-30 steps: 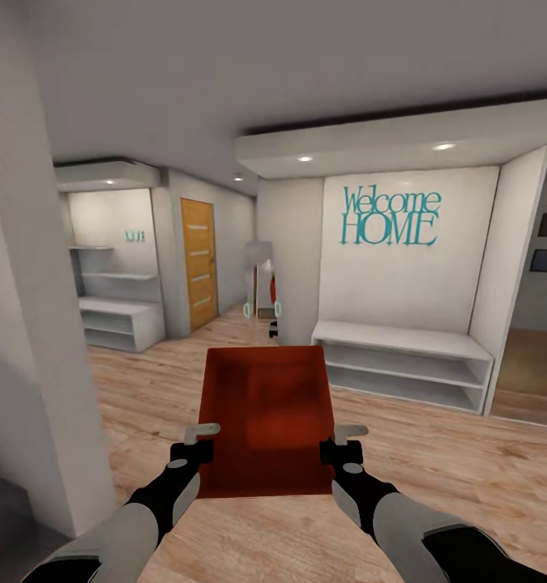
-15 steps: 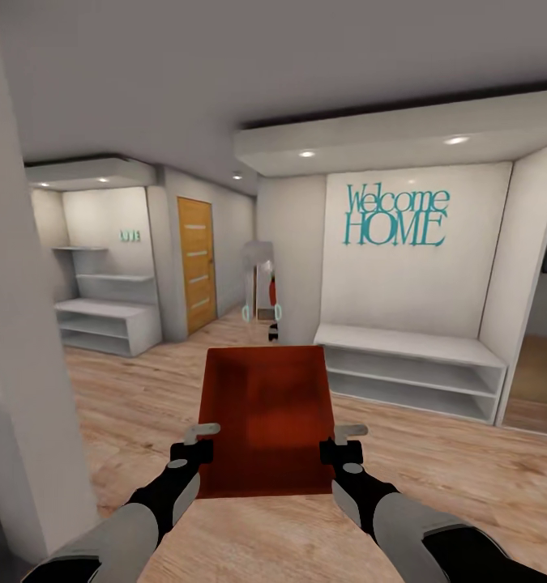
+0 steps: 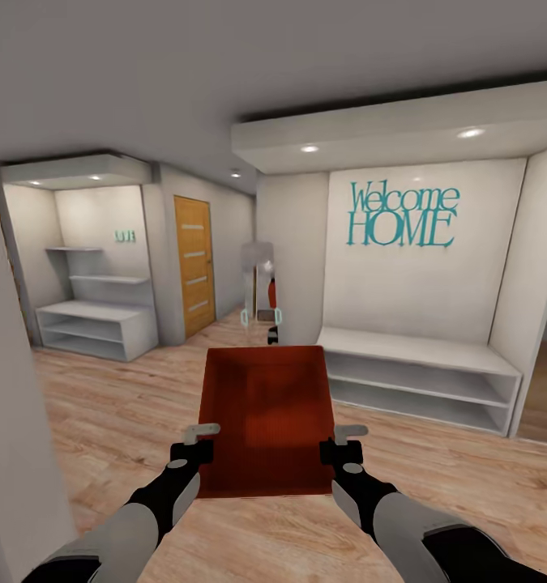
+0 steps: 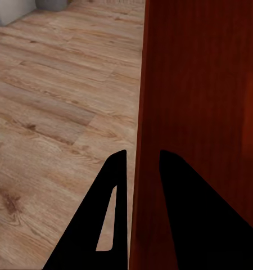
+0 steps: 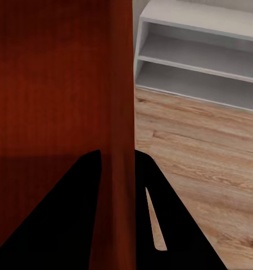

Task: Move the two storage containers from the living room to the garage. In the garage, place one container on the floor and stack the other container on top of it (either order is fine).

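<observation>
We carry one storage container (image 3: 265, 417), an orange-red open bin, held out level ahead of our trunk above the wood-plank floor (image 3: 103, 405). Our left tool (image 3: 198, 441) pinches the bin's left wall, one finger inside and one outside, as the left wrist view shows around the container wall (image 4: 199, 112). Our right tool (image 3: 339, 443) pinches the right wall in the same way, with the wall (image 5: 120, 112) running between its fingers.

Ahead stands a white low shelf unit (image 3: 419, 376) under the "Welcome HOME" lettering (image 3: 401, 215); to the left, an orange-wood door (image 3: 194, 263) with glass slats, likely our way to the garage.

We judge the risks so: the grip is only on thin walls, so a sharp turn of the base could let the bin slip or tilt, and the pale wall corner (image 3: 14, 453) at our left could catch an arm.
</observation>
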